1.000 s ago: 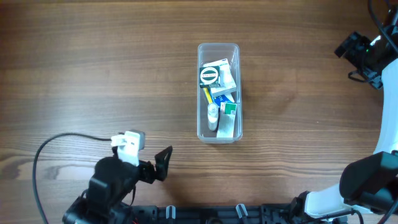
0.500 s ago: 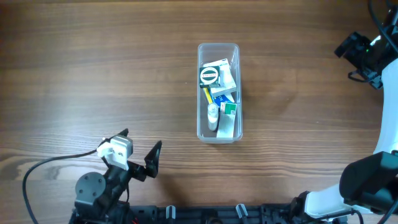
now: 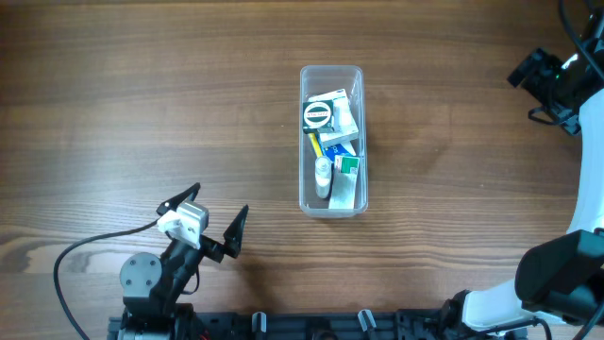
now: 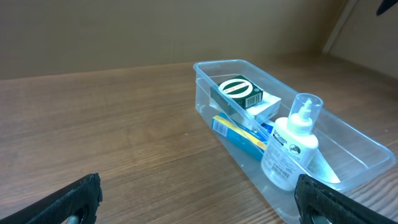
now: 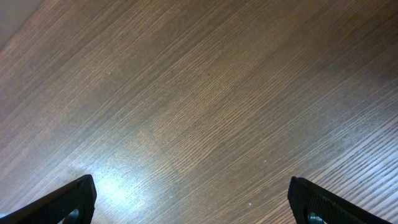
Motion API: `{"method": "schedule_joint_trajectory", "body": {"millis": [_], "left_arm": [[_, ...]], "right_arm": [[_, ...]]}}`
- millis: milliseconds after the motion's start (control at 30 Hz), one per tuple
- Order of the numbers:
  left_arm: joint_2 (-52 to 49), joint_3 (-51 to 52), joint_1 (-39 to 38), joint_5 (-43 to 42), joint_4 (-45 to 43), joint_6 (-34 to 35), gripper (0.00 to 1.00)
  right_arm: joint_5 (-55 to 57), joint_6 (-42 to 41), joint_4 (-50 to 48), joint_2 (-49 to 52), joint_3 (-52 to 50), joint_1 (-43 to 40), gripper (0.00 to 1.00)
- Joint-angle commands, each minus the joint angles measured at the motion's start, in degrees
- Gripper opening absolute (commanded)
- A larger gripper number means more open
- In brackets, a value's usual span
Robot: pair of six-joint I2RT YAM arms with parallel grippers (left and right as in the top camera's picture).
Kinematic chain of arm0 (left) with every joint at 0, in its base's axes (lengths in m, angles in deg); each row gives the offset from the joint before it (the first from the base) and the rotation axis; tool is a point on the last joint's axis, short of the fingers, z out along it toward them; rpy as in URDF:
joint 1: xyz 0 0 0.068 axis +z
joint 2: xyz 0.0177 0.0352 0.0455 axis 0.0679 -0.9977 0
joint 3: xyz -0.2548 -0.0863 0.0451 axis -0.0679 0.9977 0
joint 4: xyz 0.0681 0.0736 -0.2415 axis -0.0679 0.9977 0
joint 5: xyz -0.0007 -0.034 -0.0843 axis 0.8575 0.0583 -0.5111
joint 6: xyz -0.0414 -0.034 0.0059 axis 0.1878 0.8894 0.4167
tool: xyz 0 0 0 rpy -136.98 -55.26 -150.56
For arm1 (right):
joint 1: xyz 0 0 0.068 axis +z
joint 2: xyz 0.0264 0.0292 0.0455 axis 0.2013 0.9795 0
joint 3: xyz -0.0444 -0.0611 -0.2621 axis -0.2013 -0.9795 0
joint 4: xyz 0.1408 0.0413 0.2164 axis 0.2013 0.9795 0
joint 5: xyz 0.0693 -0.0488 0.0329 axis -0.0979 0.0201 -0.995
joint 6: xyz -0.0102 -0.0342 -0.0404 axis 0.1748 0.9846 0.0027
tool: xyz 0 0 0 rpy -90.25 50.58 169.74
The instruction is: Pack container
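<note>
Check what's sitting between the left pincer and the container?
Nothing: only bare wood tabletop lies between the open left pincer and the container. The overhead view shows it, and the left wrist view agrees.

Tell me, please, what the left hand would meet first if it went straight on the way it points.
Probably bare table: the left hand, open, points just left of the container. Kept level above the wood, it might graze the container's near long wall, though depth is unclear.
</note>
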Motion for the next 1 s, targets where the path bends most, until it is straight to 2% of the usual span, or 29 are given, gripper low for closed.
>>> {"method": "schedule_joint_trajectory", "body": {"millis": [0, 233, 433, 767, 967], "left_arm": [[0.7, 0.6, 0.5, 1.6, -2.1, -1.7, 1.00], [0.7, 0.6, 0.5, 1.6, -17.9, -1.7, 1.00], [0.7, 0.6, 0.5, 1.6, -22.3, -1.7, 1.00], [0.7, 5.0, 0.3, 1.4, -21.2, -1.7, 1.00], [0.7, 5.0, 0.5, 3.1, -11.8, -1.7, 1.00]], "right_arm": [[0.5, -0.8, 0.0, 0.6, -0.3, 0.2, 1.00], [0.6, -0.8, 0.0, 0.6, -0.3, 0.2, 1.00], [0.5, -0.8, 0.0, 0.6, -0.3, 0.2, 1.00], [0.5, -0.8, 0.0, 0.6, -0.3, 0.2, 1.00], [0.5, -0.8, 0.0, 0.6, -0.3, 0.2, 1.00]]}}
